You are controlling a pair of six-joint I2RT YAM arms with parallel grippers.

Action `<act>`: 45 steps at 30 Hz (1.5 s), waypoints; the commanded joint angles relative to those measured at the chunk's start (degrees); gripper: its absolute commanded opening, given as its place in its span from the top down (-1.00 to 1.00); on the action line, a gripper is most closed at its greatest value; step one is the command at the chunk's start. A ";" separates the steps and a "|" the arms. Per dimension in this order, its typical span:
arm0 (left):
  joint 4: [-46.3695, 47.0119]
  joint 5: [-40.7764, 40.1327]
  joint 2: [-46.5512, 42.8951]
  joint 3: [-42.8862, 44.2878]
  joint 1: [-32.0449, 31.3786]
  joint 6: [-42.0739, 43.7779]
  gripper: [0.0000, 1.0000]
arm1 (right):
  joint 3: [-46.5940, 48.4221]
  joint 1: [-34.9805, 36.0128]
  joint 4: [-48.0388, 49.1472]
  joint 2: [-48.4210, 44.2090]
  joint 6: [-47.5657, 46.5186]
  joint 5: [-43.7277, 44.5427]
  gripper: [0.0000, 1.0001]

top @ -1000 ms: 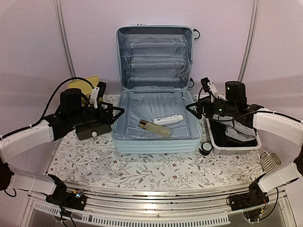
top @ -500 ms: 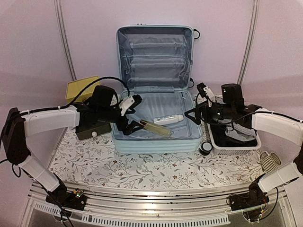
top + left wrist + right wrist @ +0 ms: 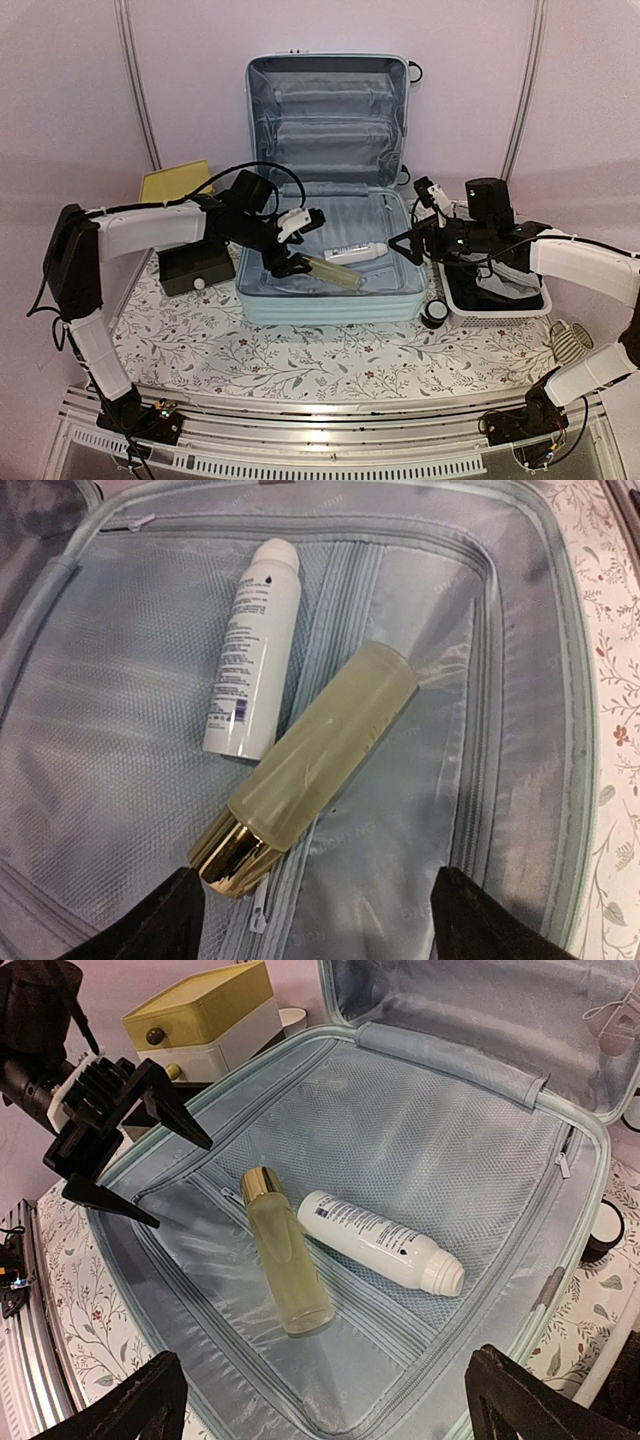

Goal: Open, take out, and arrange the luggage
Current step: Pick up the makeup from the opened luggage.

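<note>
The pale mint-blue suitcase (image 3: 330, 300) lies open, its lid (image 3: 327, 120) standing upright at the back. In its grey lined lower half lie a yellowish bottle with a gold cap (image 3: 328, 271) (image 3: 320, 750) (image 3: 285, 1265) and a white bottle (image 3: 356, 252) (image 3: 250, 650) (image 3: 380, 1243). My left gripper (image 3: 300, 242) (image 3: 320, 910) is open and empty, hovering over the left part of the case just beside the gold cap; it also shows in the right wrist view (image 3: 180, 1184). My right gripper (image 3: 404, 250) (image 3: 325, 1400) is open and empty at the case's right edge.
A white lattice basket (image 3: 500, 312) holding dark items and grey cloth stands right of the case. A small black jar (image 3: 435, 314) sits at the case's front right corner. A yellow-topped drawer box (image 3: 175, 182) (image 3: 205, 1020) and a black box (image 3: 195, 268) stand left.
My left arm has swung right from beside the black box to over the suitcase, by the yellowish bottle. My right gripper has barely moved. Both bottles have stayed put.
</note>
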 commanded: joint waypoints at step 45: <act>-16.52 -2.43 17.12 15.30 -0.77 16.54 -0.55 | 1.46 0.70 0.01 0.34 0.77 0.12 -0.98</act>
